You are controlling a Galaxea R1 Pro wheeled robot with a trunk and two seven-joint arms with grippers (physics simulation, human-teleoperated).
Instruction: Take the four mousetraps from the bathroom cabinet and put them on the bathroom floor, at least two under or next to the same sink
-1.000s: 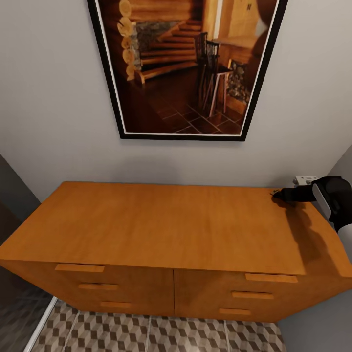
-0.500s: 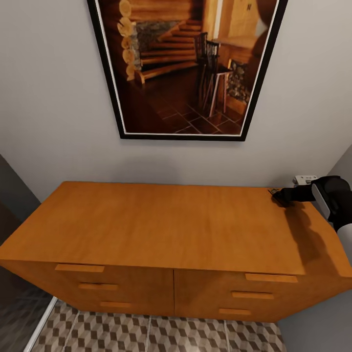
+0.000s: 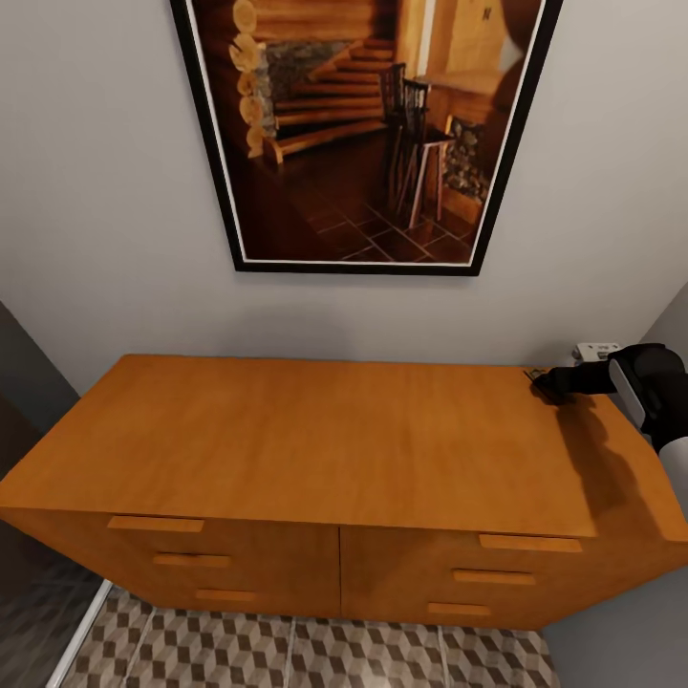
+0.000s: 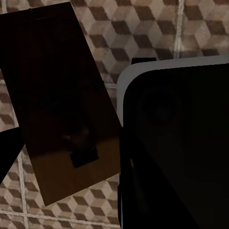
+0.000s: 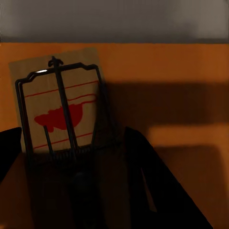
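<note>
Soft, even light fills the sharp head view, where the right arm [image 3: 650, 392] throws a long shadow across the cabinet [image 3: 315, 440], while both wrist views are dim, slightly blurred, with shadow half covering the mousetrap [image 5: 59, 112].

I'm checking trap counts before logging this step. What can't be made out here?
- Right gripper grip: its fingers flank the mousetrap on the cabinet, contact shadowed.
- Left wrist view: dark slab over floor, identity unclear.
- Other traps: unaccounted for.
</note>
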